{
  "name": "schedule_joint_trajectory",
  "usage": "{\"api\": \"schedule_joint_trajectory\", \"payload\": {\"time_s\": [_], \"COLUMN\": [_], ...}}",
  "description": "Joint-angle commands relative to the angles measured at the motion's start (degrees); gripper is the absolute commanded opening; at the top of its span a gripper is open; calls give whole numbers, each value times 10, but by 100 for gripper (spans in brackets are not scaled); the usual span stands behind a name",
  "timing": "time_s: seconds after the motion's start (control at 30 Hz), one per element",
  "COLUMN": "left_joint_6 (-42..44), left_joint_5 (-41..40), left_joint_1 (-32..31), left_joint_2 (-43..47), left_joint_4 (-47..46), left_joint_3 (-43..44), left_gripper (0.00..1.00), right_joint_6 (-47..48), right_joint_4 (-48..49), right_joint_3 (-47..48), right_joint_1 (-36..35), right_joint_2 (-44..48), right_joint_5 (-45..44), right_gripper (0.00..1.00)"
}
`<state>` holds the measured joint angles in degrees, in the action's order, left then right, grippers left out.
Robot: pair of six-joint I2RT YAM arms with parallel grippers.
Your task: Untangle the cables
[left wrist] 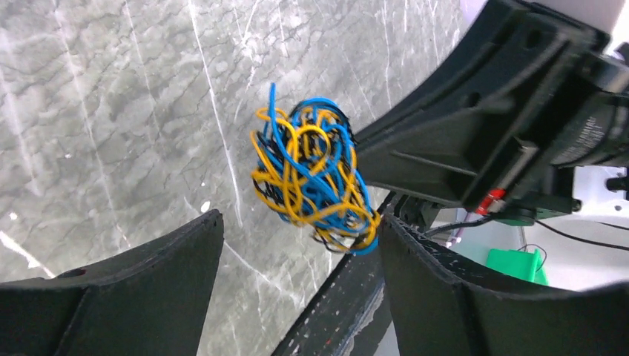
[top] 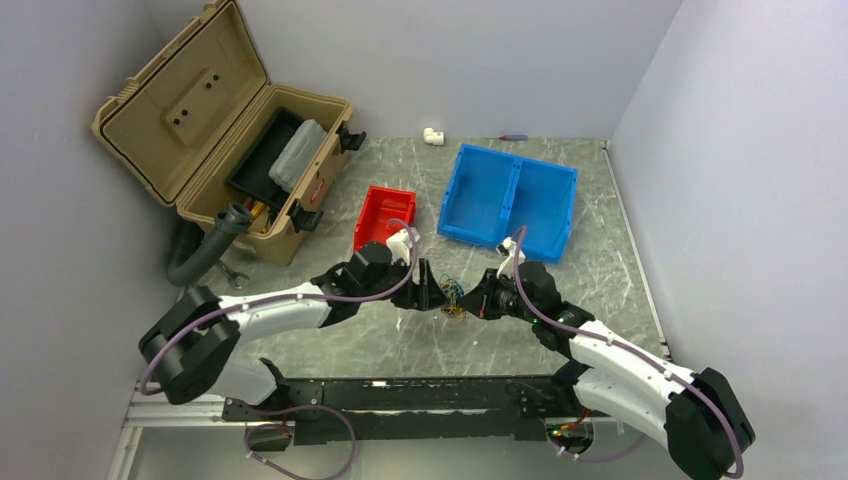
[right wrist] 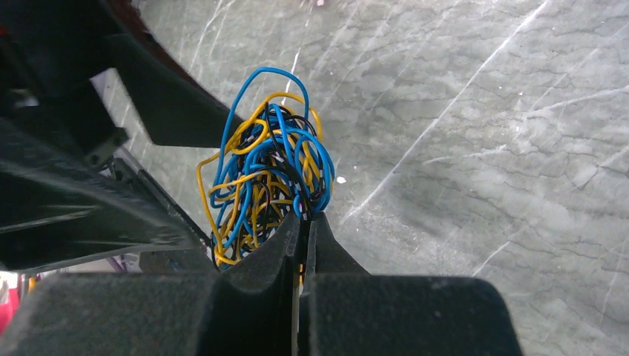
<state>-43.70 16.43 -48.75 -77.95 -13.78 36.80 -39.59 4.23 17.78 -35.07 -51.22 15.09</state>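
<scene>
Cables: the cables (top: 453,298) (left wrist: 315,178) (right wrist: 267,189), blue, yellow-orange and black, are forming one tight ball between the two grippers, near the middle of the surface (top: 600,240). The ball is held up off the surface.
Right gripper: the right gripper (top: 478,300) (right wrist: 300,222) is sitting at 3 o'clock of the ball. Its fingers are pressing together on some strands at the ball's lower edge.
Left gripper: the left gripper (top: 432,290) (left wrist: 297,230) is reaching in at 9 o'clock of the ball. Its fingers are standing wide apart, and the ball is lying just beside one finger (left wrist: 415,259), not pinched.
Blue bin: the blue bin (top: 510,200) is standing at 1 o'clock of the ball.
Red bin: the red bin (top: 385,215) is standing at 11 o'clock.
Toolbox: the tan toolbox (top: 230,150) is standing open at 10 o'clock, well apart.
</scene>
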Motion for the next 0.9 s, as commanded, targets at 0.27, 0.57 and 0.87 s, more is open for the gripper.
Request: {"api": "schedule_joint_trajectory", "payload": {"time_s": [0.27,0.57,0.87], "left_joint_6": [-12,70,85], "left_joint_5": [32,-27,2], "left_joint_1": [-8,-8,-7], "left_joint_2": [-60,8,31], "left_joint_4": [-103,45,40], "left_joint_3": [28,24,-11], "left_gripper": [0,0,0], "right_joint_6": [10,-45,-57], "right_joint_4": [-67,-266,-286], "right_joint_3": [23,49,49], "right_joint_1": [-3,-3,-2], "right_joint_2": [34,93,156], "right_joint_5": [-47,-307,-344], "right_gripper": [8,13,56]}}
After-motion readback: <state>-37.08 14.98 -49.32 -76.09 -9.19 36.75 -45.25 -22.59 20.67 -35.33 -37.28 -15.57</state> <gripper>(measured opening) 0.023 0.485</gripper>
